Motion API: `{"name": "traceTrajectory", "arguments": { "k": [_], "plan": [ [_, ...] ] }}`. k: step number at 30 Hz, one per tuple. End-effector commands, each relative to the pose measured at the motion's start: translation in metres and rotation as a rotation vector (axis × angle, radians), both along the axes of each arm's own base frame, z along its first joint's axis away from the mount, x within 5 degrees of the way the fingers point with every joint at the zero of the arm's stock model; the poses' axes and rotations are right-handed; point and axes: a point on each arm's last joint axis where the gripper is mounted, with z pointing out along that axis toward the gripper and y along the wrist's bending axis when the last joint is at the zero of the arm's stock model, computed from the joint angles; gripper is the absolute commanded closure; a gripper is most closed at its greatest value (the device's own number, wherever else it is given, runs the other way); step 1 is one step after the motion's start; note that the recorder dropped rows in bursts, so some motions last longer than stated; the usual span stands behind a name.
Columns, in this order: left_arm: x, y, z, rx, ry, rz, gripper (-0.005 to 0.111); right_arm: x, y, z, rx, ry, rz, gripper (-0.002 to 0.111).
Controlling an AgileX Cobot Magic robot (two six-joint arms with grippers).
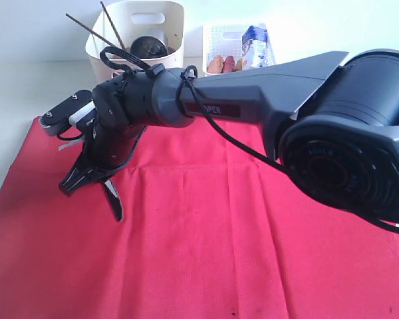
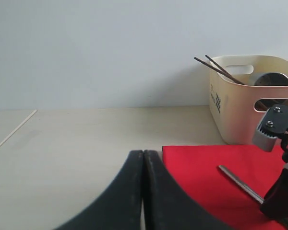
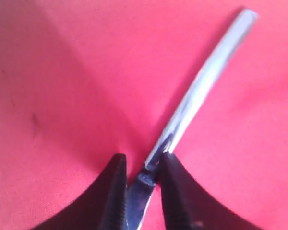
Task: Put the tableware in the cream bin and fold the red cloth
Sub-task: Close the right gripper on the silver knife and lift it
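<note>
With right gripper [image 3: 143, 160] closes around silver table knife [image 3: 201, 86] near left edge of red cloth [image 1: 253, 232], blade half hidden; holds left gripper [image 2: 143, 160] shut.

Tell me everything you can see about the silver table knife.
The silver table knife is slim, shiny metal with a long, rounded handle that ends bluntly. It sits low over the red cloth, near the cloth's edge and not far from the cream bin. The right end effector is closing around it with one finger on each side. Its blade is partly hidden, and whether it has left the cloth is unclear.
</note>
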Motion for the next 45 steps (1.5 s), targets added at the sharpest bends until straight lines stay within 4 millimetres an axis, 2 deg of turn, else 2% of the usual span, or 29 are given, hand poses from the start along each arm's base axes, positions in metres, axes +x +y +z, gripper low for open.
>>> {"name": "traceTrajectory", "arguments": {
  "k": [1, 9, 13, 18, 22, 29, 33, 36, 43, 45],
  "plan": [
    [0.000, 0.000, 0.000, 0.003, -0.008, 0.002, 0.107, -0.003, 0.000, -0.001, -0.034, -0.012, 0.063, 0.091],
    [0.000, 0.000, 0.000, 0.003, -0.008, 0.002, 0.107, -0.006, -0.003, 0.000, -0.083, -0.018, 0.145, 0.094],
    [0.000, 0.000, 0.000, 0.003, -0.008, 0.002, 0.107, -0.006, -0.004, 0.003, -0.093, -0.023, 0.167, 0.108],
    [0.000, 0.000, 0.000, 0.003, -0.008, 0.002, 0.107, -0.008, -0.007, 0.002, -0.125, -0.007, 0.186, 0.108],
    [0.000, 0.000, 0.000, 0.003, -0.008, 0.002, 0.107, -0.008, -0.007, 0.014, -0.113, -0.015, 0.187, 0.108],
    [0.000, 0.000, 0.000, 0.003, -0.008, 0.002, 0.107, -0.010, -0.009, 0.053, -0.062, -0.049, 0.187, 0.108],
    [0.000, 0.000, 0.000, 0.003, -0.008, 0.002, 0.107, -0.011, -0.011, 0.062, -0.075, -0.067, 0.216, 0.108],
    [0.000, 0.000, 0.000, 0.003, -0.008, 0.002, 0.107, -0.010, -0.012, 0.061, -0.088, -0.071, 0.222, 0.108],
    [0.000, 0.000, 0.000, 0.003, -0.008, 0.002, 0.107, -0.012, -0.014, 0.028, -0.176, -0.002, 0.228, 0.108],
    [0.000, 0.000, 0.000, 0.003, -0.008, 0.002, 0.107, -0.013, -0.014, 0.022, -0.178, 0.014, 0.196, 0.104]
  ]
}}
